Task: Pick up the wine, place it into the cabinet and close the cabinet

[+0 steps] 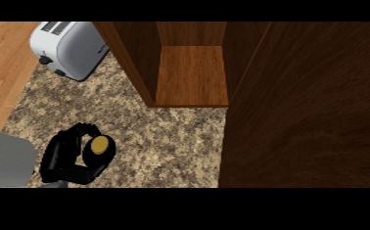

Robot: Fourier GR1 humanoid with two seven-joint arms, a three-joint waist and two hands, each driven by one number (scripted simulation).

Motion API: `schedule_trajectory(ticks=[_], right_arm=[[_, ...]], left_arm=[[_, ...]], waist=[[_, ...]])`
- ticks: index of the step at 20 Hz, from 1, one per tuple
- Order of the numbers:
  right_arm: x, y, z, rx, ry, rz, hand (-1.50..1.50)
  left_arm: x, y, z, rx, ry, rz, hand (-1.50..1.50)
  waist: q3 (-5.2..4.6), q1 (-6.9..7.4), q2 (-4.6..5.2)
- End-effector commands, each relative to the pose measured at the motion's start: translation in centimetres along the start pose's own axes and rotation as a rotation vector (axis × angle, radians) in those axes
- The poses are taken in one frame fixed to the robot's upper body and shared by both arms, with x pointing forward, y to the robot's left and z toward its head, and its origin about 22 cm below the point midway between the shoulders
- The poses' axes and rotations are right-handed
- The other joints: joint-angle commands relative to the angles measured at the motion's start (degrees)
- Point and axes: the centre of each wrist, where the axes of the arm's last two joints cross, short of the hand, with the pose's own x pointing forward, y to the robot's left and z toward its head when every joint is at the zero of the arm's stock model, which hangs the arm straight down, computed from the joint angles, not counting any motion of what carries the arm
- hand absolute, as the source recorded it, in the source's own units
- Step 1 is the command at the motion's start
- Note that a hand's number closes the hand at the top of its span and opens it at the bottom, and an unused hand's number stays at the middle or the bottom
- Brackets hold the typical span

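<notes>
The left hand [69, 156] is seen near-left on the counter [166, 141], fingers curled round the wine [99, 145]; only its yellowish top is shown, so the long axis is judged upright. The open cabinet [192, 75] lies far-right of it, door [303, 106] swung out. Right hand not visible.

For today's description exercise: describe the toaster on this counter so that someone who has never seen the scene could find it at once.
Start at the open wooden cabinet at the back of the speckled stone counter. Just left of its side wall, at the counter's far left corner, lies the toaster. It is the only silver thing there, boxy with rounded corners, slots on top and a black knob.
</notes>
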Motion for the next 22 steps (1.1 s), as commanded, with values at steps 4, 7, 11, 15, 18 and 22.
schedule_trajectory(ticks=[4, 7, 11, 15, 18, 22], right_arm=[[1.8, 0.5, 3.3, 0.020, -0.040, -0.025, -1.50], [1.9, 0.1, 1.9, 0.027, -0.031, -0.047, -1.50], [0.9, -0.2, 0.9, 0.034, -0.026, -0.032, -1.50], [1.4, -0.6, 1.0, 0.033, -0.029, -0.039, -1.50], [2.1, 0.1, 1.8, 0.016, -0.040, -0.038, -1.50], [1.5, -0.6, 2.9, 0.023, -0.039, -0.042, -1.50]], left_arm=[[0.9, -0.9, 1.7, 0.089, -0.079, -0.067, 1.50], [1.7, -2.2, -0.2, 0.102, -0.172, -0.085, 1.50], [5.4, -2.7, -2.0, 0.028, -0.161, 0.023, 1.50], [7.7, -5.9, -1.9, -0.015, -0.139, 0.085, 1.50], [10.2, -7.3, -2.7, -0.019, -0.146, 0.056, 1.50], [12.5, -9.6, -2.5, -0.045, -0.148, 0.040, 1.50]], waist=[[-0.08, 0.09, 0.03], [-0.11, 0.16, 0.09], [-0.09, 0.32, 0.11], [-0.08, 0.43, 0.03], [-0.10, 0.22, 0.03], [-0.05, -0.01, 0.01]])
